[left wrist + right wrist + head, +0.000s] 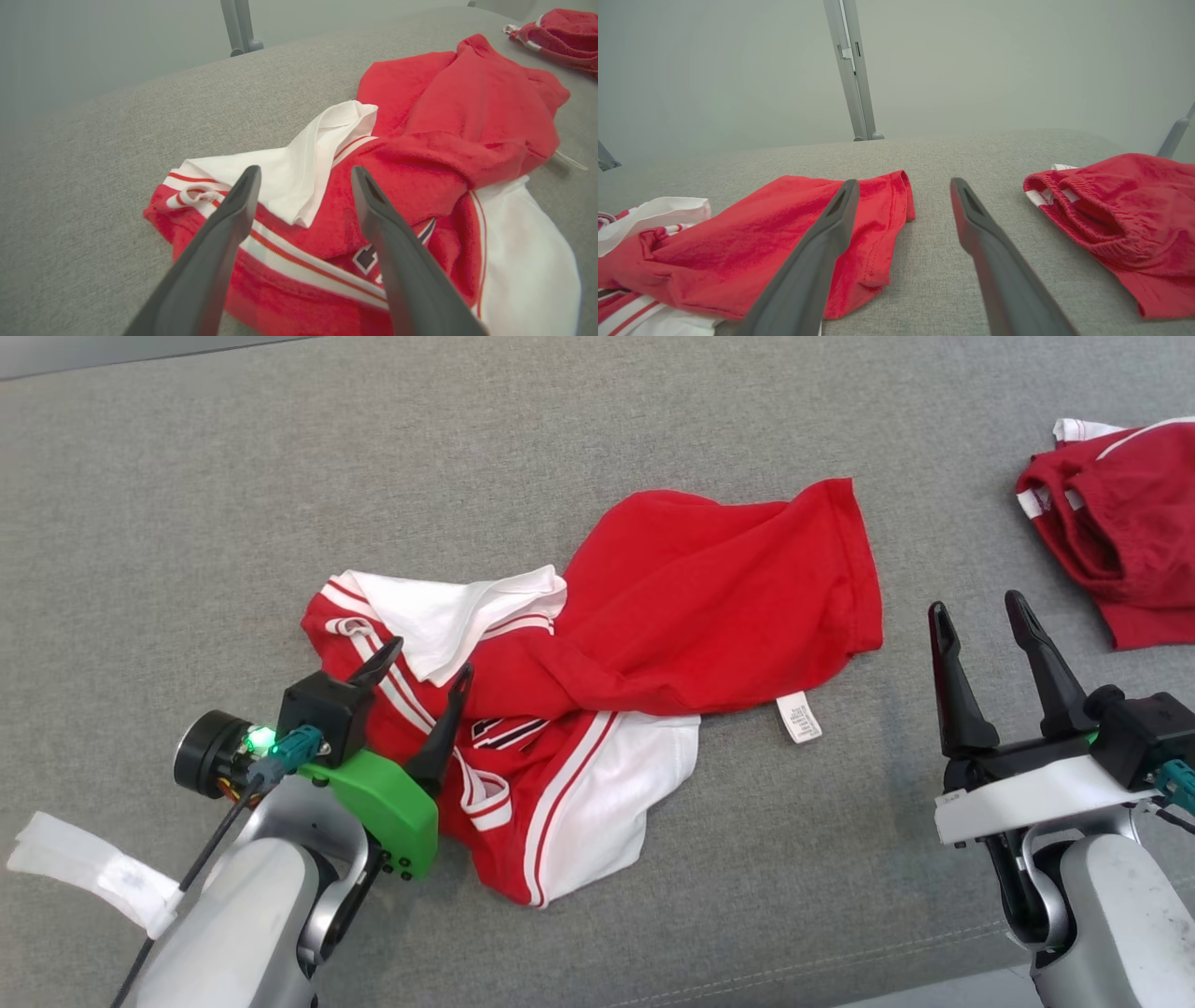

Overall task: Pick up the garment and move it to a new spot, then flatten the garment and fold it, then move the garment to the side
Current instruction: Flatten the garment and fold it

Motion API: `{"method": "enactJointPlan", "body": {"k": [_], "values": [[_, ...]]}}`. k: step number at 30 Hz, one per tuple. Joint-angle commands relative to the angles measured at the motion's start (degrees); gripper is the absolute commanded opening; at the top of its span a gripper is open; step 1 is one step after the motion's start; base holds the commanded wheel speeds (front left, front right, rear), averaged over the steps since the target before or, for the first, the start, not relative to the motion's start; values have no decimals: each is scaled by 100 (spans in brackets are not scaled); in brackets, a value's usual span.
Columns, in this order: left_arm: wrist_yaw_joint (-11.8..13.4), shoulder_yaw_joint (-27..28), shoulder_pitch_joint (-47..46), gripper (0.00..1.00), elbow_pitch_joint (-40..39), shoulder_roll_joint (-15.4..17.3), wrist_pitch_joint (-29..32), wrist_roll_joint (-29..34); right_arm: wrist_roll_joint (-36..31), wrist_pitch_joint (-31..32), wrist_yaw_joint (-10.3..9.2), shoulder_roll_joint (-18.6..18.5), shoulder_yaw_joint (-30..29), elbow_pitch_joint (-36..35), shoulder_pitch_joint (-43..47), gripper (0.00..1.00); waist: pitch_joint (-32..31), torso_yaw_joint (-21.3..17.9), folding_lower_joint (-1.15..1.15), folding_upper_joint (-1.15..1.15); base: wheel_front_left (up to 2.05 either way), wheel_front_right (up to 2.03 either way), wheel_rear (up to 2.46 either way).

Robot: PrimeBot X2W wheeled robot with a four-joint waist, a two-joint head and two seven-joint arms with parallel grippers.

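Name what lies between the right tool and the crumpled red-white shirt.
Bare grey fabric surface only, head view: right tool and crumpled red-white shirt stand apart.

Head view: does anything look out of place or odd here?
The red-and-white garment lies crumpled, its care label sticking out over the grey surface. A loose white strip trails beside the left arm.

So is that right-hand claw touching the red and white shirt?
Apart. In the head view, bare grey surface shows between the open right gripper and the nearest edge of the shirt.
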Motion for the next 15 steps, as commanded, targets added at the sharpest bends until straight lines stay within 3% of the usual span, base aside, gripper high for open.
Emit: {"method": "enactJointPlan", "body": {"k": [1,7,8,10,15], "values": [[-47,-14,-151,100,118,59,65,-26,26,-33,-2,20,-3,24,-47,100,104,-120,0,0,0,0,0],[-83,-8,-384,100,700,179,323,-26,39,-78,-2,64,-16,85,-63,100,173,-234,0,0,0,0,0],[-81,-27,-421,76,780,211,355,5,39,-81,-2,68,-22,90,-66,100,180,-241,0,0,0,0,0],[-28,-9,-520,0,879,245,317,75,45,-83,-2,70,-34,95,-77,100,194,-249,0,0,0,0,0],[176,149,-693,0,795,268,-152,192,72,-107,-2,58,-159,75,-84,100,187,-194,0,0,0,0,0]]}}
